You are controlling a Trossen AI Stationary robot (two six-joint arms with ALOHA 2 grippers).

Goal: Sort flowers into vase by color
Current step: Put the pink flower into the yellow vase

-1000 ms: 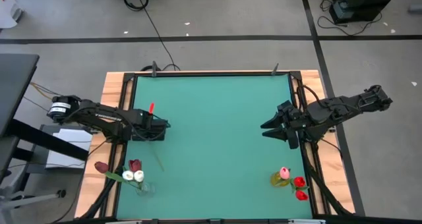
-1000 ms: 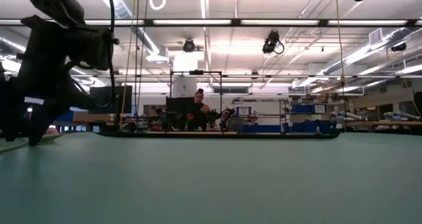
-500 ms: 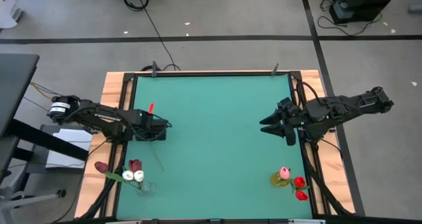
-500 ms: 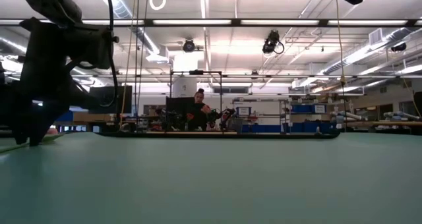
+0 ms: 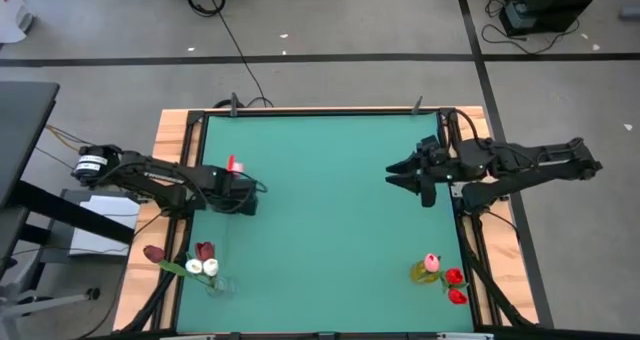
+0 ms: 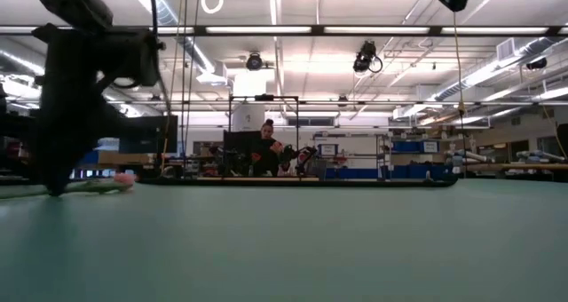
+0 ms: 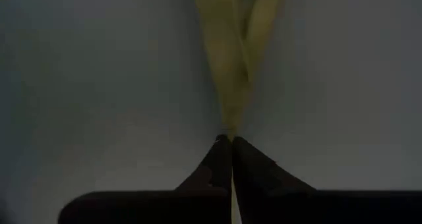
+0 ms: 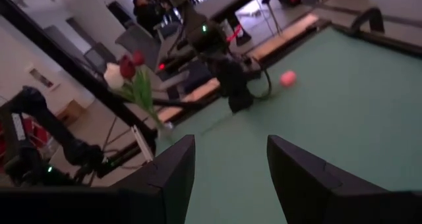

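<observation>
A pink-headed flower (image 5: 235, 165) lies by the table's left edge; in the low view its head (image 6: 122, 181) and green stem sit low at the table top. My left gripper (image 5: 246, 201) stands over it, shut on the stem. My right gripper (image 5: 402, 176) hovers open above the table's right half, holding nothing. A clear vase (image 5: 216, 283) at the near left holds maroon and white flowers (image 5: 203, 259). A yellowish vase (image 5: 422, 273) at the near right holds pink and red flowers (image 5: 448, 278). My left gripper pinches the flower's green stem and leaves (image 7: 231, 122) between its two fingertips (image 7: 217, 159), which come from above and point down. The stem runs on past the tips toward the head (image 6: 122, 181), low over the table. Whether it rests there, I cannot tell.
Wooden rails and cables edge the green mat (image 5: 330, 220) on the left and right. The mat's middle is bare. Beyond the far edge a person (image 6: 266, 151) sits among workshop benches.
My left gripper has shut on the flower's stem. The pink head has shifted slightly toward the right, and the stem end that lay toward the near edge now shows only faintly there. My right gripper has moved toward the table's left and far edges, staying open.
</observation>
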